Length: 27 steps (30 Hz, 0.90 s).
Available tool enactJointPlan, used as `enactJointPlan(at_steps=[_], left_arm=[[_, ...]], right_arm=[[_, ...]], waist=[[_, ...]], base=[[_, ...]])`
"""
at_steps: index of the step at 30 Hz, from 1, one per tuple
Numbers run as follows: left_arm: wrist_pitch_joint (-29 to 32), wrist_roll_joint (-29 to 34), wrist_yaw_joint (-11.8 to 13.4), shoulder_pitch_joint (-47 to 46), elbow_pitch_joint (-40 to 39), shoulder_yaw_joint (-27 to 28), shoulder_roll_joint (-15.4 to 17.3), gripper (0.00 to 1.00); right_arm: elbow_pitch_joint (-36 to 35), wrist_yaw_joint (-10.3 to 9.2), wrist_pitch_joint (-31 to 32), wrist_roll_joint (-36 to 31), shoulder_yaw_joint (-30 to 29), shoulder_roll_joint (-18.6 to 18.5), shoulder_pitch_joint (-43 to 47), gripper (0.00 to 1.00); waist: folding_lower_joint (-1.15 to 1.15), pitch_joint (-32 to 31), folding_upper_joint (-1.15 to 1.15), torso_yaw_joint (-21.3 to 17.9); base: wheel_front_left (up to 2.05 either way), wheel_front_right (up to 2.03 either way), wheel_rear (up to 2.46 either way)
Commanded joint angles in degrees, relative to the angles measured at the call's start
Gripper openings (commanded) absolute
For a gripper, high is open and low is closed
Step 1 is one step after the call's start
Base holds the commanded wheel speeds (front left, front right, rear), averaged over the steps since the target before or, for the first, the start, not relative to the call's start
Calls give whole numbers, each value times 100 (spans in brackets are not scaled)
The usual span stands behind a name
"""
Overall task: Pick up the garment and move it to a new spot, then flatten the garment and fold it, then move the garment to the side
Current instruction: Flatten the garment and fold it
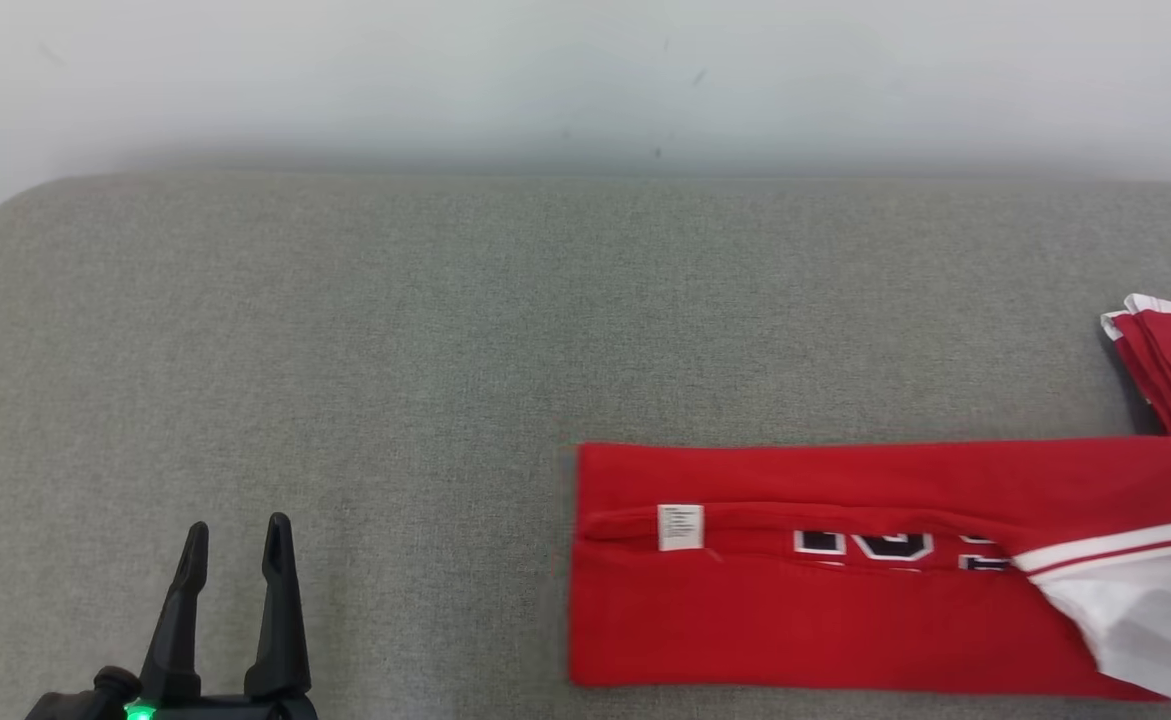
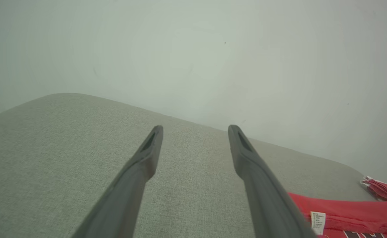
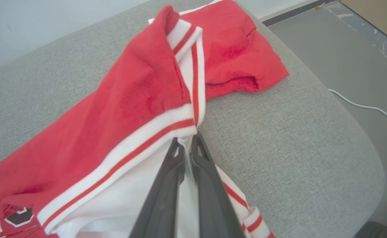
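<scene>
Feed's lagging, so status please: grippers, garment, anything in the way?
Right gripper shut on garment at white striped trim. Left gripper open, clear of it. Nothing in the way on grey cushion.

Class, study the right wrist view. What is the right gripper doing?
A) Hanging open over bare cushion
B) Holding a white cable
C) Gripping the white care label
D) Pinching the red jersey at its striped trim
D: the right gripper has its two fingers pressed together on the red jersey, and the striped trim bunches right at their tips.
</scene>
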Motion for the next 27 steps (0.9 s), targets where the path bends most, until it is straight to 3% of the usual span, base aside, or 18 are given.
enactJointPlan(at_steps=[1, 6, 10, 17, 22, 27], left_arm=[[-20, 20, -10, 47, 6, -2, -19, 100], [-20, 43, -10, 100, 12, -68, 10, 100], [-20, 36, -10, 98, 38, -99, 27, 100], [-21, 25, -10, 66, 86, -100, 75, 100], [-21, 7, -11, -13, 128, -165, 117, 100], [-21, -18, -11, -47, 203, -283, 171, 100]], right_arm=[[-131, 0, 17, -66, -94, -19, 33, 0], [-438, 1, 154, -126, -85, -16, 113, 0], [-488, 1, 299, 157, 332, -9, 175, 0], [-324, 1, 274, 944, 1869, -9, 405, 0], [197, 1, 8, 1459, 3054, -17, 308, 0], [901, 1, -302, 1753, 3815, -14, 7, 0]], waist=[[0, -35, -1, -36], [0, -96, -1, -81], [0, -140, -1, -91], [0, -190, -1, -100], [0, -193, -1, -77], [0, -236, -1, 17]], base=[[0, 0, 0], [0, 0, 0], [0, 0, 0], [0, 0, 0], [0, 0, 0], [0, 0, 0]])
